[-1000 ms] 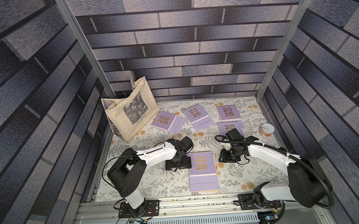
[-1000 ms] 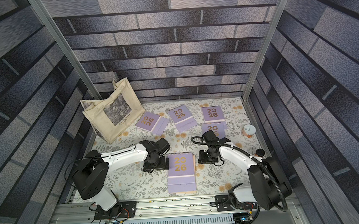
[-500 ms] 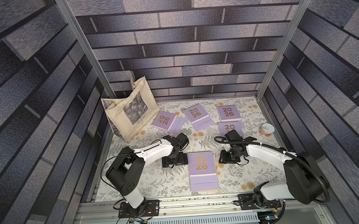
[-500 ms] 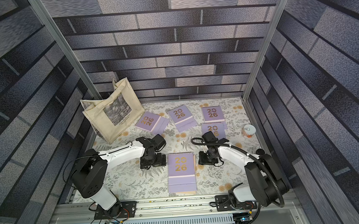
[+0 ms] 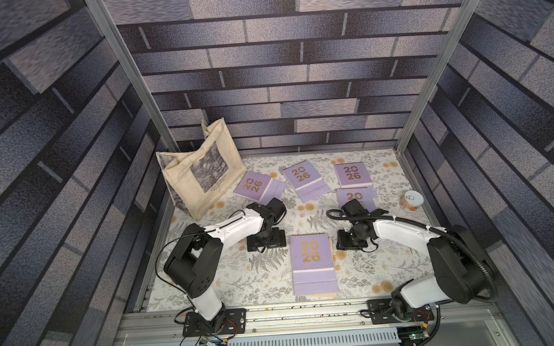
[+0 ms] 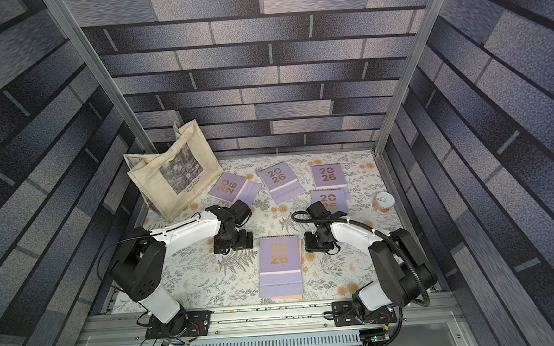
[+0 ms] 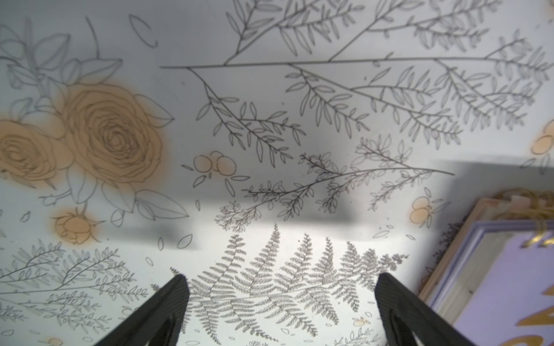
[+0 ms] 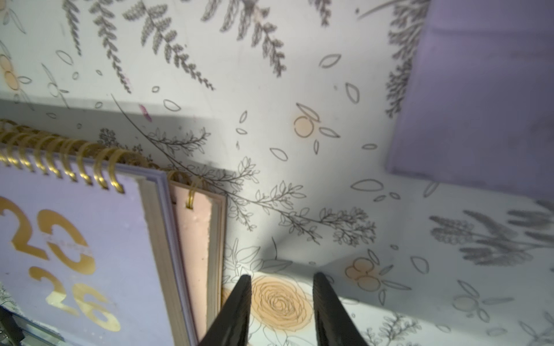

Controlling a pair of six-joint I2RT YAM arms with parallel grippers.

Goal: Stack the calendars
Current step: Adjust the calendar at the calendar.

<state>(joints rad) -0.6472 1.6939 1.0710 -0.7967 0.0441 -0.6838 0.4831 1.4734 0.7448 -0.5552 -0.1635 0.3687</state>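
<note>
Standing by the bench [image 5: 259, 287], I see the stack [image 5: 312, 260] lying at the middle of the front edge, between the two arms. It is a lilac calendar [image 8: 75, 239] with a gold "2026" resting on a peach-pink calendar [image 8: 195, 239]. The pink one's edge pokes out along the right side and the front end, and both gold spirals face the far edge. The left gripper [image 5: 267, 244] hangs low just beside the stack's far left corner. Its jaws are spread wide with nothing between them, only the fern print of the bench; the left wrist view shows the stack's corner outside the jaws, not between them. The right gripper [image 5: 350, 242] sits low just beside the stack's right edge near the spirals. Its jaws stand a narrow gap apart, empty, over an orange rose print, with the pink edge close to one finger [image 8: 236, 305] but apart from it. Four more lilac ones lie flat toward the far edge. The leftmost calendar [image 5: 253, 185] is just beside the canvas tote bag [image 5: 200, 172] in the far left corner, then comes the middle calendar [image 5: 304, 178] and the far-right calendar [image 5: 351, 175]. The nearer calendar [image 5: 359, 195] lies just in front of that last one, partly hidden by the right arm. A small round container [image 5: 411, 200] stands by the right edge.
</note>
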